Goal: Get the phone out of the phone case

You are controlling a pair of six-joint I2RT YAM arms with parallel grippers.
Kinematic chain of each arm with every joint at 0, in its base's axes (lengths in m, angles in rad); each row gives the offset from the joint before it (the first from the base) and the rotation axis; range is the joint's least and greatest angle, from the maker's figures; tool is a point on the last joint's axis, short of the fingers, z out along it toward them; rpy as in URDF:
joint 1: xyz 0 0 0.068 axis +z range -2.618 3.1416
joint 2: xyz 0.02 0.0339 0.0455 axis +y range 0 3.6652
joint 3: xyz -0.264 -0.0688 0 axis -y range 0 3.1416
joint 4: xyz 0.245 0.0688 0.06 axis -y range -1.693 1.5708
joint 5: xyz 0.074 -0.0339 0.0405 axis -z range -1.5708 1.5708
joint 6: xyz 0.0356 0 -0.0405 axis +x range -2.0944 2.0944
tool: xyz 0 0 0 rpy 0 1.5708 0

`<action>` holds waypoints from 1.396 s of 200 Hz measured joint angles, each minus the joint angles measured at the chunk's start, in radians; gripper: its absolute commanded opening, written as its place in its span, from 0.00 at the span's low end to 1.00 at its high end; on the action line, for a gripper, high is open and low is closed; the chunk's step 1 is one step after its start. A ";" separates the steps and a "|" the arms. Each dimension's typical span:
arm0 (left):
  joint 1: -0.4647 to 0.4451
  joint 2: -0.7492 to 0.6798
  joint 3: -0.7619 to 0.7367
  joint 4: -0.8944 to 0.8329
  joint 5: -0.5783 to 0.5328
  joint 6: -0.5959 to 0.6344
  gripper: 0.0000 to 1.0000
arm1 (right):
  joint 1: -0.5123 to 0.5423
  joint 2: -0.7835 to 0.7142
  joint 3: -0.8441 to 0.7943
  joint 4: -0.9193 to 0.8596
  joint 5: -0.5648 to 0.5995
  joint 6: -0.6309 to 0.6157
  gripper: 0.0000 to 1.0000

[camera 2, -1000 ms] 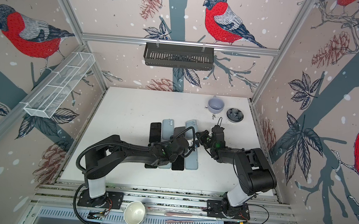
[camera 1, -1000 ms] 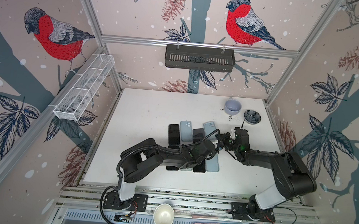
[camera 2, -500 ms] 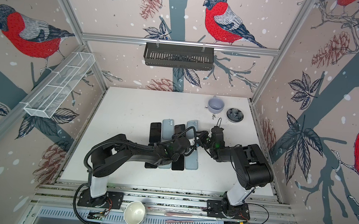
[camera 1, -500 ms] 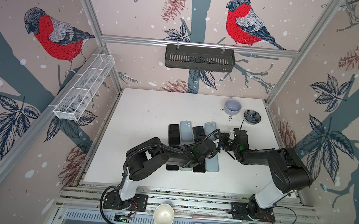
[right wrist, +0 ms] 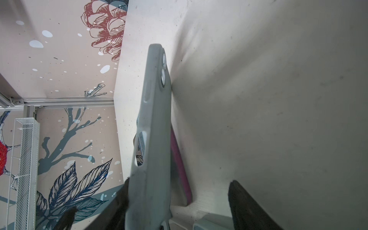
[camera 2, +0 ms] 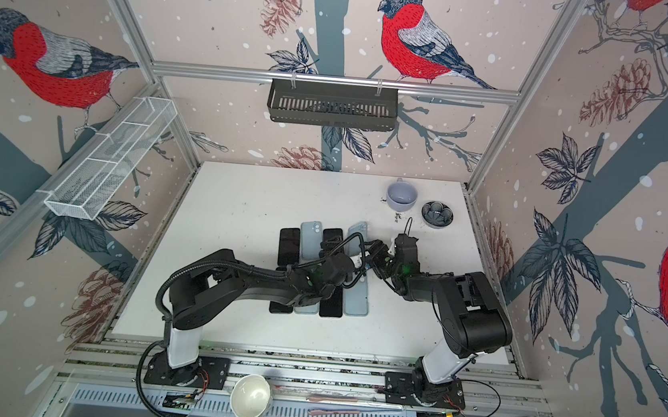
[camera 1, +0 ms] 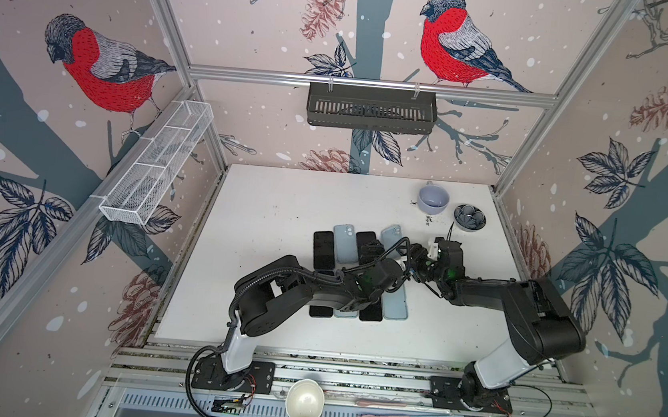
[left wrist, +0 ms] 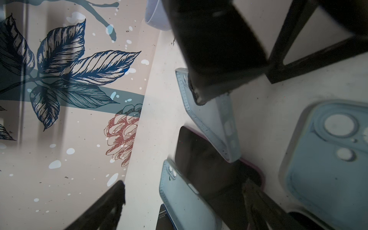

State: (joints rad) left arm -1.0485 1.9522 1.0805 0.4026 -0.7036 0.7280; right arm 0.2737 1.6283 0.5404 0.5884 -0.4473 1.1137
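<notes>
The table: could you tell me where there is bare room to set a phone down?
Bare: the far left stretch of the table, between the back wall and the phones and cases. Crowded: the middle, and the far right corner with mug and small dish.

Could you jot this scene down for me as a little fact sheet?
surface: white table
left pincer: open, above a black phone in a pink case
right pincer: open, light blue case on edge between its fingers
far right corner: lavender cup, dark bowl
back wall: black basket
</notes>
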 measured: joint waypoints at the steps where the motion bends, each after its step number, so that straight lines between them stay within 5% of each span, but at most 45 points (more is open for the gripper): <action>1: 0.000 0.000 0.001 0.000 0.000 -0.002 0.92 | 0.000 -0.001 0.000 -0.003 0.000 -0.001 0.76; 92: 0.005 -0.101 -0.001 -0.042 -0.008 -0.093 0.98 | -0.015 -0.037 0.012 -0.148 -0.021 -0.113 0.92; 158: 0.005 -0.294 -0.022 -0.092 -0.029 -0.209 0.98 | -0.041 -0.064 0.065 -0.272 -0.016 -0.209 0.89; 218: 0.121 -0.524 -0.022 -0.306 0.092 -0.554 0.98 | -0.029 0.019 0.227 -0.450 0.072 -0.399 0.60; 279: 0.354 -0.441 0.111 -0.593 0.217 -0.869 0.93 | 0.026 0.114 0.332 -0.564 0.198 -0.538 0.32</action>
State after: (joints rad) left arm -0.6945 1.5108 1.1915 -0.1902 -0.4862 -0.1413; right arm 0.2993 1.7428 0.8726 0.0242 -0.2493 0.5755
